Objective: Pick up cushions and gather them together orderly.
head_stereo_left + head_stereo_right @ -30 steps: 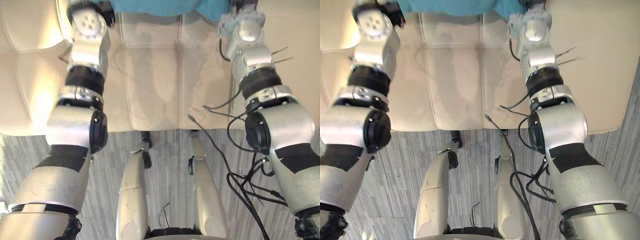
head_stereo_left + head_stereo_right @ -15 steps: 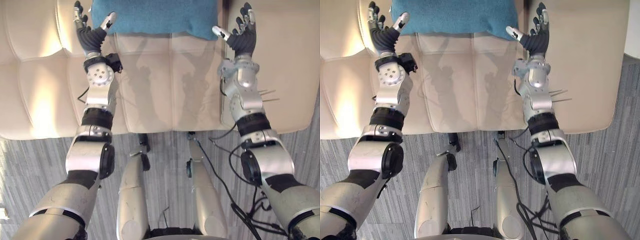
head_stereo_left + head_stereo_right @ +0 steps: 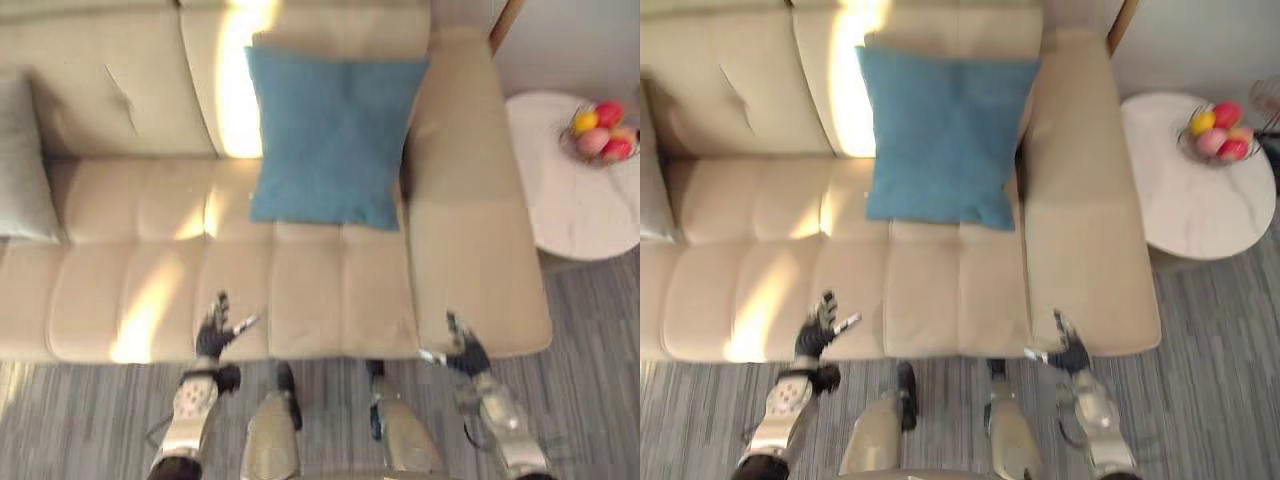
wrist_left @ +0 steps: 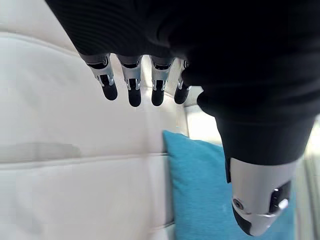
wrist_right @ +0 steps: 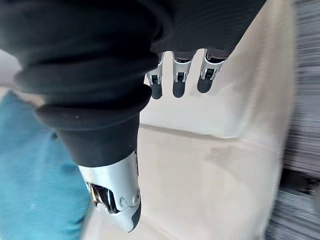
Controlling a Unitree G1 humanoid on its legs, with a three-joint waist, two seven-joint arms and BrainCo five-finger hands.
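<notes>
1. The blue cushion (image 3: 330, 135) stood at the back right corner of the sofa (image 3: 130, 285) seat. It leaned on the backrest (image 3: 110, 90), just beside the right armrest (image 3: 470, 230), and its lower edge rested on the seat.
2. A second, pale grey cushion (image 3: 20, 170) lay at the far left end of the sofa, well apart from the blue one. The seat between them was bare.
3. To my judgement the task was under way but not done: no cushion was held, and the two were not together. What was left was to take one cushion, carry it along the seat to the other, and set both neatly side by side.
4. The left hand (image 3: 213, 338) hovered at the front edge of the seat, with straight, spread fingers and the thumb apart, and it held nothing. The right hand (image 3: 465, 355) was at the front right corner, by the front end of the armrest, likewise with straight fingers and empty.
5. Both hands were well apart from the blue cushion, and nothing lay on the seat between, so the reach forward looked free.
6. The armrest left little room on the blue cushion's right side, so I think a grasp from the front or the left would be easier.
7. Beyond the armrest stood a round white side table (image 3: 570, 215) with a bowl of fruit (image 3: 598, 132). A wide swing of the right arm might meet it.
</notes>
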